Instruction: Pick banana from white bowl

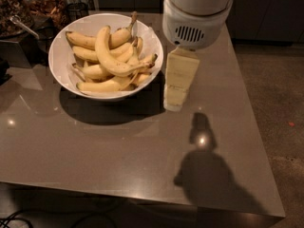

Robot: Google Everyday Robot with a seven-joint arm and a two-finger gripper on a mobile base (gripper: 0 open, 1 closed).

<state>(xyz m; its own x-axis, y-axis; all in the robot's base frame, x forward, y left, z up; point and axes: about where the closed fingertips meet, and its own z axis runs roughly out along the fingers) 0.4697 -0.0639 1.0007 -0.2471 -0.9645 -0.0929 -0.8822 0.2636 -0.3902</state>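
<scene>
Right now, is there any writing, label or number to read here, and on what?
None can be read. The white bowl, its bananas, the table and the hand, hanging beside the bowl above the table, show no text; nothing is legible on the containers behind.

The tool (174, 104) hangs just right of the white bowl (61, 56), over the table (118, 146). Its upper end is hidden behind the white wrist housing (194, 18), which the top edge cuts off. The banana (108, 56) lying on top covers parts of the pile (99, 85) beneath. Dark containers (42, 4) at top left are cropped, perhaps holding snacks. The table's left side runs out of view.
</scene>
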